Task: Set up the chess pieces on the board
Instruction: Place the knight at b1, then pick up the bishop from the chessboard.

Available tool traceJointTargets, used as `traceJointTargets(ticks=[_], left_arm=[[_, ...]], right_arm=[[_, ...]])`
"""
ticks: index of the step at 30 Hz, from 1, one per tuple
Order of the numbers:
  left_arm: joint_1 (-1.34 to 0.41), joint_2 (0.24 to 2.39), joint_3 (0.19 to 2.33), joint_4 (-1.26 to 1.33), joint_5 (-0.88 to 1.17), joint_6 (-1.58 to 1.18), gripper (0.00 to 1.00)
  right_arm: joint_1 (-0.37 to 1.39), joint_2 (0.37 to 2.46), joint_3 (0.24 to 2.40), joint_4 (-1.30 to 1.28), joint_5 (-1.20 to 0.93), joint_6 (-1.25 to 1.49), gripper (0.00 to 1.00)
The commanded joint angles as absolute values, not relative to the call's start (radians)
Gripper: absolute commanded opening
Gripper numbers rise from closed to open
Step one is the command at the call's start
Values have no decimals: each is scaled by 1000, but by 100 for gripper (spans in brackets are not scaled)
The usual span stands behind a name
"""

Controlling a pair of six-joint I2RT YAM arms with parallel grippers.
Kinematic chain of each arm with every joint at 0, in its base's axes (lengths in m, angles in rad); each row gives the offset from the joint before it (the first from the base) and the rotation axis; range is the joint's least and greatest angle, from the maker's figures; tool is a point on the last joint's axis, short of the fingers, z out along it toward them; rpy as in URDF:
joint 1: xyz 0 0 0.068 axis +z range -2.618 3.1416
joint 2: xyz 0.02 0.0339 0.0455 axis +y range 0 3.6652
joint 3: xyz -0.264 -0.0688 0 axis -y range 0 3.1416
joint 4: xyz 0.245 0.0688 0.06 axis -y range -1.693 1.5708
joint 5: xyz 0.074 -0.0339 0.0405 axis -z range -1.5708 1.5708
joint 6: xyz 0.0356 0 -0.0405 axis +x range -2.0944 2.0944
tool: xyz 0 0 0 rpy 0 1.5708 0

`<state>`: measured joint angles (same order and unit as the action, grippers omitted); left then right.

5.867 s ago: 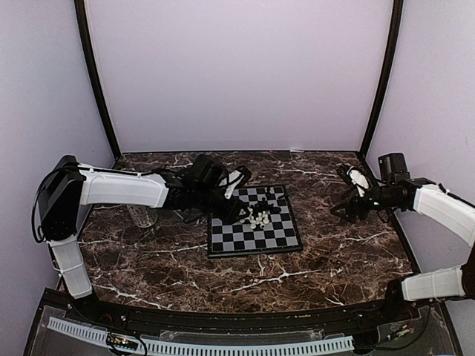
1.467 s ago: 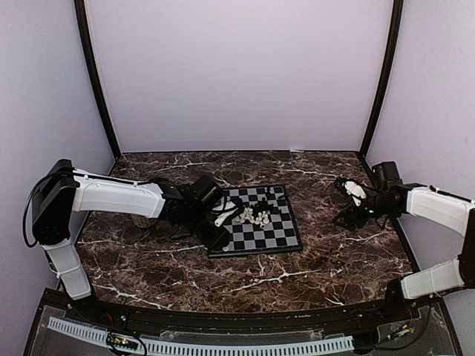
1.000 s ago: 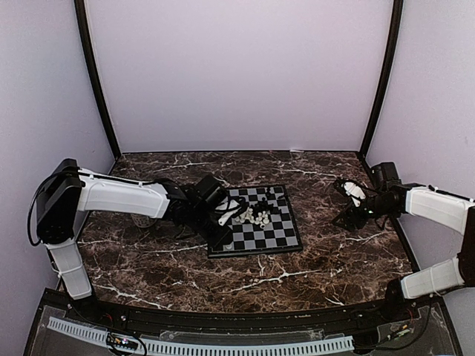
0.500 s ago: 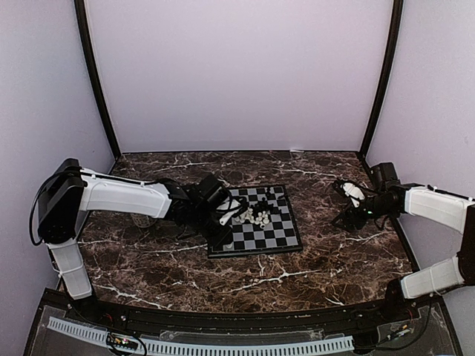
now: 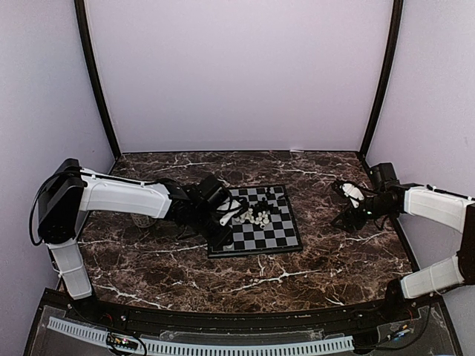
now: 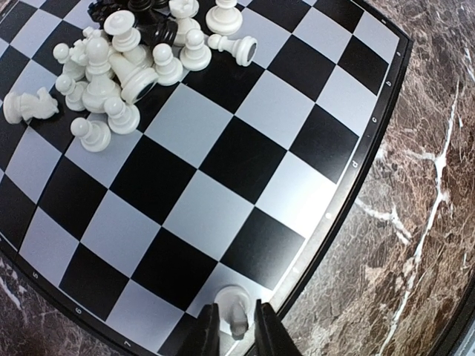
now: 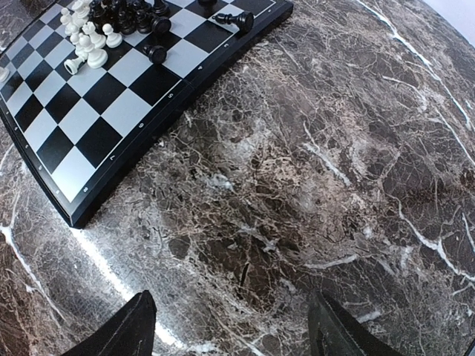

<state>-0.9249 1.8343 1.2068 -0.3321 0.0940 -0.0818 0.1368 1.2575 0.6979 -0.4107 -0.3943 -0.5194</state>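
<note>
The board [image 5: 276, 236] lies mid-table, also seen in the left wrist view [image 6: 223, 148] and the right wrist view [image 7: 96, 104]. A heap of white and black chess pieces [image 5: 256, 216] [image 6: 119, 67] [image 7: 111, 22] crowds its far-middle squares, some toppled. My left gripper [image 5: 223, 228] [image 6: 236, 332] hangs low over the board's near left corner. Its jaws are slightly open around a white piece [image 6: 234, 300], which stands upright on a pale edge square with thin gaps either side. My right gripper [image 5: 347, 204] [image 7: 234, 326] is open over bare marble right of the board.
A cup [image 5: 141, 220] sits left of the board, partly hidden behind my left arm. A black piece [image 7: 234, 18] lies toppled at the board's edge and a black pawn [image 7: 156, 53] stands apart from the heap. Walls enclose the marble tabletop [image 5: 334, 252].
My left gripper's jaws have parted a little around the white piece, which stays standing on its square. Neither arm has visibly shifted in the last second.
</note>
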Motion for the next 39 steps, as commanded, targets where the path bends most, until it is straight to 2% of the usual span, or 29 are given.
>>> traceJointTargets(ticks=[1, 3, 9, 14, 16, 19, 20, 23, 29, 39], left_arm=[[-930, 1819, 1222, -364, 100, -68, 25], [-931, 1808, 1235, -371, 92, -62, 32], [-930, 1715, 1344, -426, 94, 3, 44], [-922, 1644, 1355, -331, 25, 82, 62], [-893, 1637, 1339, -283, -28, 87, 65], [-791, 1655, 1332, -248, -42, 33, 65], [-763, 1660, 1327, -231, -17, -31, 65], [-636, 1667, 1275, -127, 80, -108, 60], [-552, 1694, 1237, -36, 160, -140, 55], [-545, 1674, 1231, -53, 213, -116, 55]], right_arm=[[143, 1261, 701, -393, -402, -523, 71], [143, 1250, 730, -410, -426, -514, 71], [174, 1309, 906, -528, -535, -534, 70], [314, 1416, 1053, -572, -507, -552, 68], [371, 1477, 1124, -596, -478, -551, 67], [441, 1585, 1231, -638, -453, -556, 60], [458, 1618, 1261, -645, -445, -559, 56], [512, 1717, 1347, -674, -412, -557, 48], [598, 1884, 1492, -713, -325, -556, 50], [650, 2034, 1632, -778, -273, -567, 49]])
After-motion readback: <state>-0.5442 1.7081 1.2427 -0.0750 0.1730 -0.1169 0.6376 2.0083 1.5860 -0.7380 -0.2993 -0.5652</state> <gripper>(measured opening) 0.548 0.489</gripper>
